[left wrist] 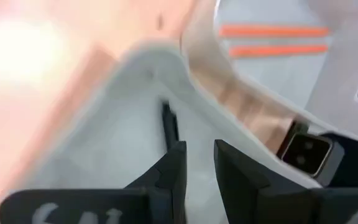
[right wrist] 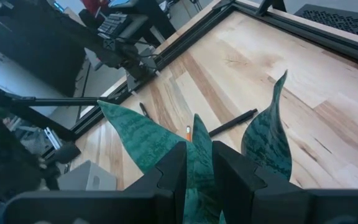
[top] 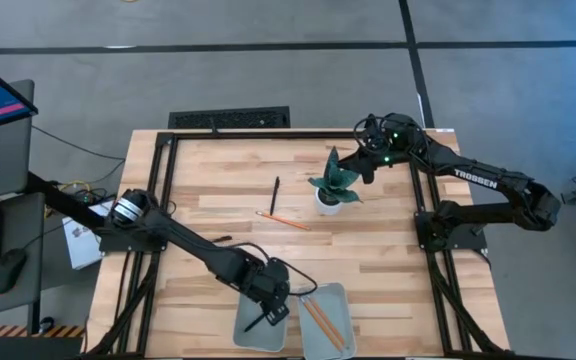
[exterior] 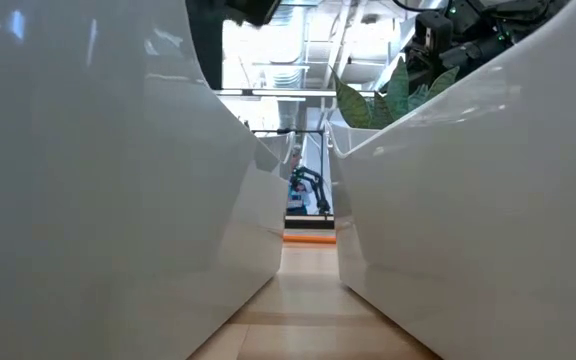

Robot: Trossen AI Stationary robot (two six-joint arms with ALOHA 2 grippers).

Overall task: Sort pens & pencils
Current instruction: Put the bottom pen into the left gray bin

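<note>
- We see the left pincer (top: 270, 308) low over the left tray (top: 243, 335), which is white. Its fingers (left wrist: 169, 171) are released, with a narrow gap between them and nothing in it.
- One black pen (left wrist: 168, 124) lies flat on the tray floor just ahead of the left pincer's fingertips. We cannot tell how close it is to them, or whether it touches them.
- From above, that pen shows as a dark stick slanting out from under the left pincer.
- Just beside the left pincer, on its right, sits the right tray (top: 342, 296), also white. The orange pencils (top: 323, 322) lie in it side by side, at a slant.
- Well ahead of the left pincer, out on the wooden table (top: 218, 180), a second black pen (top: 275, 195) lies alone.
- A lone orange pencil (top: 283, 219) rests near that pen, a little nearer to the left pincer. The two are close, but we cannot tell whether they touch.
- The right pincer (top: 366, 170) hangs well apart from both trays, at the far side of the table. It is directly above a green-leaved plant (top: 333, 180) in a white pot (top: 328, 205).
- The right pincer is partly released; we see nothing carried in it.
- Beyond the leaves below the right pincer, its own camera shows the loose pen and pencil on the bare wood.
</note>
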